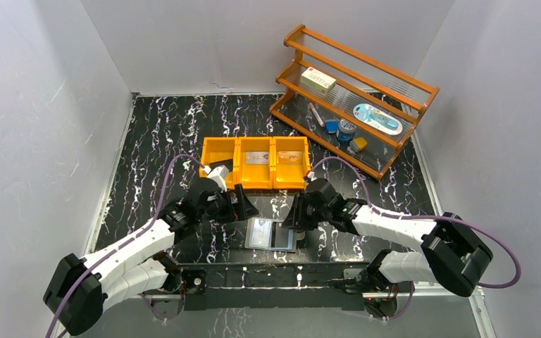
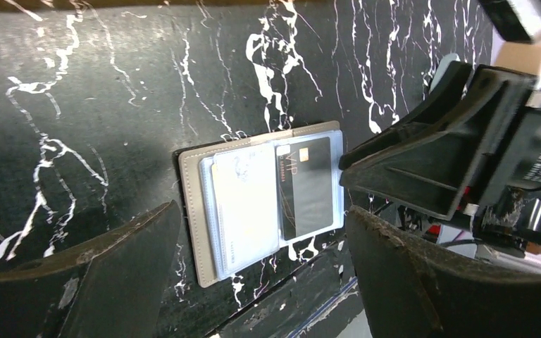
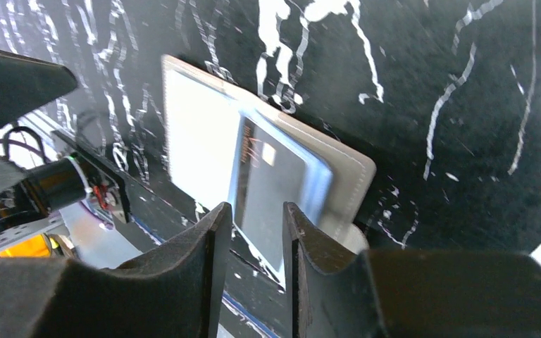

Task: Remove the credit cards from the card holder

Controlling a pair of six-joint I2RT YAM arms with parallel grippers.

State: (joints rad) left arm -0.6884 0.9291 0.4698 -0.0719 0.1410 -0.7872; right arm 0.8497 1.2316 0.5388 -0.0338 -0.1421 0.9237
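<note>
Your left gripper (image 1: 245, 205) hangs just left of the card holder (image 2: 191, 211) with its jaws spread wide and nothing between them. The holder lies open and flat on the table (image 1: 162, 134), close to the near edge and between your two arms.

Its left leaf has a pale card (image 2: 246, 204) in the slot, and its right leaf has a black card (image 2: 310, 190). Neither is out yet, so at least these two are left to do.

Your right gripper (image 3: 253, 211) sits at the holder's right edge, right over the black card. Its jaws are drawn close with a narrow gap, and you cannot tell from here whether they pinch the card's edge or only hover above it.

Behind the holder stands the orange bin (image 1: 253, 187). What looks like a grey card (image 1: 257, 158) lies in its middle compartment and another flat piece (image 1: 290, 156) in the right one, so part of the job seems done.

At the far right rear is a wooden rack (image 1: 366, 67) with a cream box (image 1: 320, 80) and small items, well away from the work.

The real crowding is your two grippers, which stand near each other on either side of the holder. The holder is loose and may slide or lift when a card is pulled.
</note>
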